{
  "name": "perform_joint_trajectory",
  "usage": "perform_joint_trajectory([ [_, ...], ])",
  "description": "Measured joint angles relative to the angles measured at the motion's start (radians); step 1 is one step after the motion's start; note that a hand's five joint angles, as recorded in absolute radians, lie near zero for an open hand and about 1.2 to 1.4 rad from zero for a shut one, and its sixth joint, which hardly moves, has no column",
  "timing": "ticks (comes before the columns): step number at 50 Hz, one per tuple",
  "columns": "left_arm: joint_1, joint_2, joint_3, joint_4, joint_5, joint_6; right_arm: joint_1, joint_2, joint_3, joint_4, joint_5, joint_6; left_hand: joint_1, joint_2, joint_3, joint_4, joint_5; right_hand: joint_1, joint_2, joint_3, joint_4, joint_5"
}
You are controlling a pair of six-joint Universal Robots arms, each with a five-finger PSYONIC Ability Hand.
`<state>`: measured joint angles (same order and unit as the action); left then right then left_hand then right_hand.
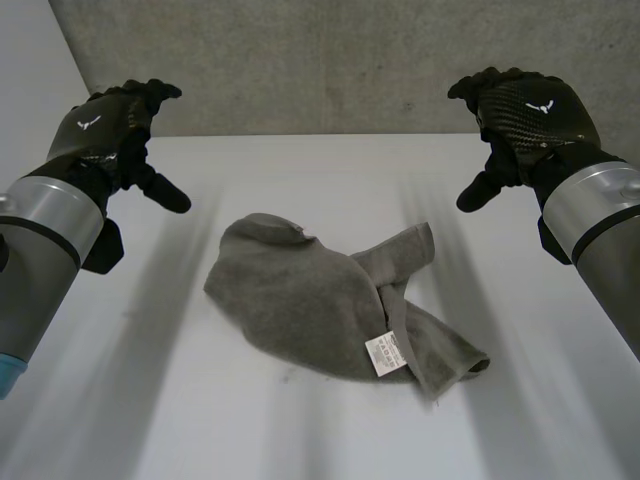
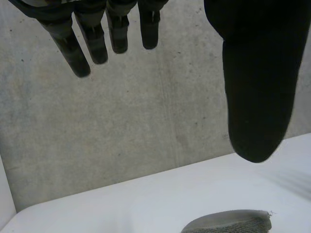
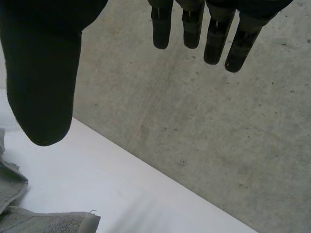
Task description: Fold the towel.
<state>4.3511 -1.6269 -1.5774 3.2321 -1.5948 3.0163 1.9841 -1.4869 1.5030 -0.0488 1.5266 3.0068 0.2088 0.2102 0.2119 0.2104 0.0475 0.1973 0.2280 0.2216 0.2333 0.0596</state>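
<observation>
A smooth white tabletop (image 1: 300, 440), unevenly lit, runs back to a rough, mottled grey concrete wall (image 1: 320, 60) standing directly behind it.

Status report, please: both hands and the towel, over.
Left hand open, empty. Right hand open, empty. Towel crumpled between them, unfolded, label up. Neither hand touching it.

Label unreadable
Print on the white care label (image 1: 385, 353), at five o'clock on the crumpled grey towel (image 1: 300, 300), is too small.
</observation>
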Motion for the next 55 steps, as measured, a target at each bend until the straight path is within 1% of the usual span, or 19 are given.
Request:
perform_joint_trajectory([
  [8,0.001,-0.014,-0.005,0.008,0.000,-0.001,0.000,0.003,0.000,0.000,-0.015,-0.014,-0.014,-0.026,-0.027,-0.026,-0.012,-0.008,-0.013,-0.017,-0.011,-0.006],
  [10,0.001,-0.016,-0.005,0.007,0.000,-0.001,-0.001,0.003,0.001,0.000,-0.017,-0.015,0.079,0.072,0.060,0.064,0.058,0.037,0.043,0.038,0.037,0.040],
  [11,0.001,-0.019,-0.005,0.007,0.000,-0.001,-0.001,0.004,0.002,0.000,-0.019,-0.015,0.149,0.147,0.145,0.132,0.124,0.090,0.102,0.108,0.099,0.094],
  [13,0.001,-0.021,-0.005,0.007,0.001,-0.002,-0.001,0.005,0.003,0.000,-0.021,-0.014,0.264,0.255,0.246,0.249,0.240,0.115,0.136,0.145,0.133,0.123],
  [14,0.001,-0.024,-0.004,0.008,0.003,-0.002,-0.001,0.007,0.004,0.000,-0.022,-0.013,0.336,0.331,0.329,0.331,0.312,0.087,0.103,0.117,0.104,0.097],
  [15,0.000,-0.026,-0.004,0.008,0.004,-0.002,-0.001,0.009,0.004,0.001,-0.023,-0.012,0.336,0.331,0.329,0.331,0.312,0.037,0.042,0.051,0.040,0.042],
  [16,0.000,-0.028,-0.003,0.009,0.006,-0.002,-0.001,0.010,0.005,0.001,-0.023,-0.011,0.300,0.297,0.312,0.314,0.302,0.007,0.003,0.006,0.001,0.007],
  [17,0.000,-0.029,-0.002,0.009,0.008,-0.002,-0.001,0.011,0.005,0.001,-0.023,-0.010,0.241,0.244,0.243,0.243,0.247,-0.002,-0.009,-0.010,-0.009,-0.002],
  [19,0.000,-0.032,0.001,0.010,0.012,-0.001,-0.002,0.012,0.005,0.001,-0.023,-0.010,0.207,0.214,0.228,0.228,0.216,-0.002,-0.009,-0.010,-0.009,-0.002],
  [20,0.000,-0.036,0.003,0.010,0.016,0.000,-0.002,0.013,0.005,0.003,-0.022,-0.010,0.102,0.101,0.100,0.101,0.095,-0.008,-0.015,-0.018,-0.012,-0.006],
  [21,-0.001,-0.041,0.009,0.013,0.022,0.003,-0.002,0.014,0.005,0.005,-0.022,-0.011,0.055,0.054,0.053,0.057,0.056,-0.008,-0.015,-0.018,-0.012,-0.006],
  [26,-0.003,-0.074,0.036,0.025,0.037,0.037,-0.003,0.016,0.006,0.020,-0.019,-0.013,-0.015,-0.018,-0.019,-0.017,-0.010,-0.008,-0.015,-0.018,-0.012,-0.006],
  [30,-0.010,-0.146,0.088,0.040,0.047,0.135,-0.004,0.018,0.015,0.052,-0.019,-0.017,-0.025,-0.027,-0.029,-0.028,-0.019,-0.008,-0.015,-0.018,-0.012,-0.006],
  [32,-0.013,-0.163,0.101,0.042,0.048,0.158,-0.004,0.018,0.018,0.059,-0.019,-0.020,-0.025,-0.027,-0.029,-0.028,-0.019,-0.008,-0.015,-0.018,-0.012,-0.006],
  [34,-0.039,-0.251,0.169,0.043,0.057,0.273,-0.004,0.023,0.038,0.092,-0.021,-0.040,-0.025,-0.027,-0.029,-0.028,-0.019,-0.008,-0.015,-0.018,-0.012,-0.006],
  [38,-0.079,-0.362,0.259,0.038,0.069,0.401,-0.003,0.028,0.076,0.115,-0.022,-0.082,-0.023,-0.025,-0.027,-0.026,-0.019,-0.008,-0.015,-0.018,-0.012,-0.006],
  [44,-0.129,-0.546,0.413,0.033,0.083,0.554,0.000,0.029,0.167,0.120,-0.028,-0.152,-0.022,-0.025,-0.027,-0.025,-0.019,-0.008,-0.015,-0.018,-0.012,-0.006],
  [49,-0.156,-0.650,0.508,0.033,0.096,0.609,0.002,0.030,0.229,0.114,-0.039,-0.165,-0.010,-0.012,-0.014,-0.013,-0.019,-0.008,-0.015,-0.018,-0.012,-0.006],
  [55,-0.179,-0.808,0.656,0.017,0.144,0.689,0.008,0.030,0.329,0.071,-0.051,-0.159,0.024,0.023,0.022,0.024,0.012,-0.008,-0.015,-0.018,-0.012,-0.006],
])
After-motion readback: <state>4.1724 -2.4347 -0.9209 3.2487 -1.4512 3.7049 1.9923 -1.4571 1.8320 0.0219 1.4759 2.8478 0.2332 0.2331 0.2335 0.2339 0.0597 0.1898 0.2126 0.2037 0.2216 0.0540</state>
